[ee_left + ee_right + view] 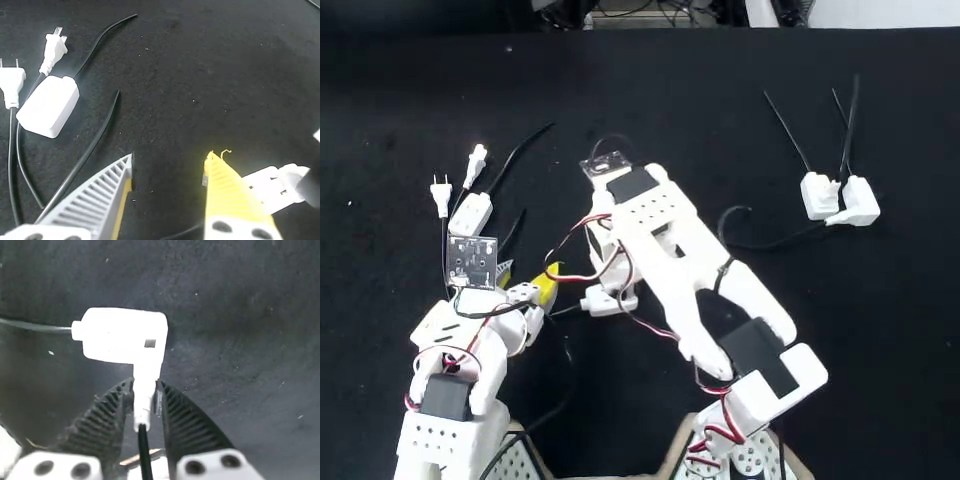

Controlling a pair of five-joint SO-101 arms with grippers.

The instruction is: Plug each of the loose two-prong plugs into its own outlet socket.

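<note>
your right fingers [186, 422] clamp the white plug [144, 397], seated in the outlet socket [122, 335] just past their tips; your left fingers [227, 187] gape empty.

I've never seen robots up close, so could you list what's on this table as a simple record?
Left jaws: open, above bare black table
Right jaws: shut on a white plug meeting a socket
Loose plugs: two flat-prong plugs, beside a white socket block
Far side: two more plug-socket pairs, apparently joined
</note>
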